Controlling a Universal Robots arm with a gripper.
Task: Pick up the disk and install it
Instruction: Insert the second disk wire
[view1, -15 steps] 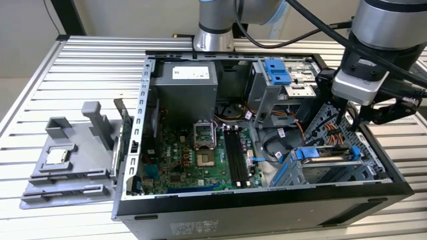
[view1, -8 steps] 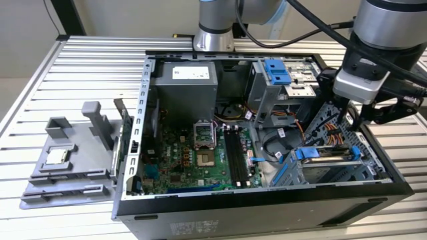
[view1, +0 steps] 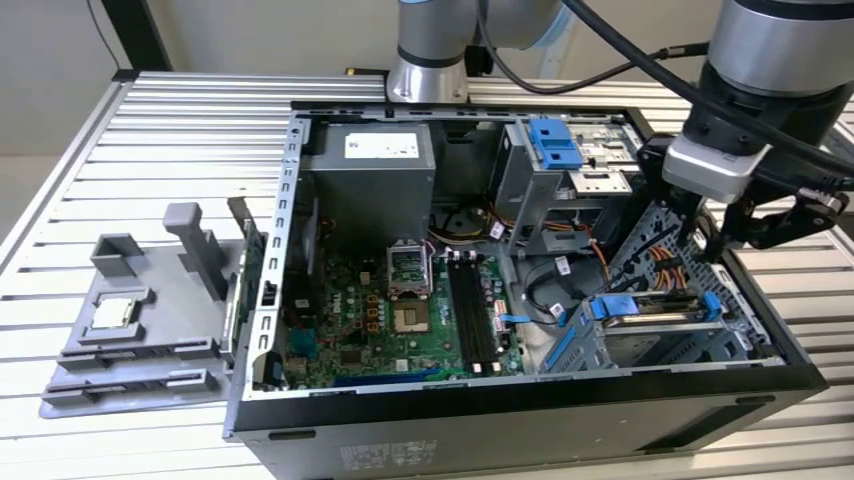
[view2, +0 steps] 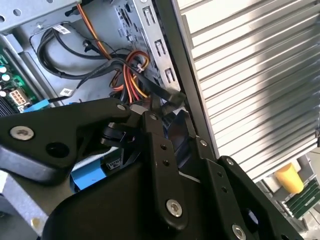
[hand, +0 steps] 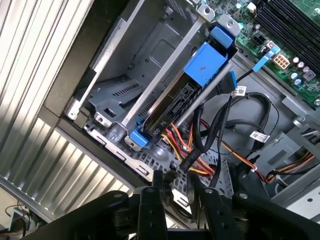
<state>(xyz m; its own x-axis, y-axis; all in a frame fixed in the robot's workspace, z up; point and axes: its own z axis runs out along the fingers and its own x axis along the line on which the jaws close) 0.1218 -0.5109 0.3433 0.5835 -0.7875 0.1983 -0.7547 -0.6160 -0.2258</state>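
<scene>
One disk (hand: 192, 85) concerns us, and we find it already seated in the drive cage (view1: 667, 340) at the lower right of the exterior view, blue carrier tab facing up. We judge it sits there because the cage rails guide the carrier flat between perforated steel walls.

In the first wrist view, the gripper (hand: 172, 182) hangs just above the orange and yellow cables (hand: 185, 145) beside the cage, its fingers drawn narrow and holding nothing (the black linkages hide part of the tips).

We note hard, glossy blue plastic on the carrier, dull grey stamped metal on the cage, and a ribbed aluminium bench (view1: 174, 140) under the open computer case (view1: 534, 425).
</scene>
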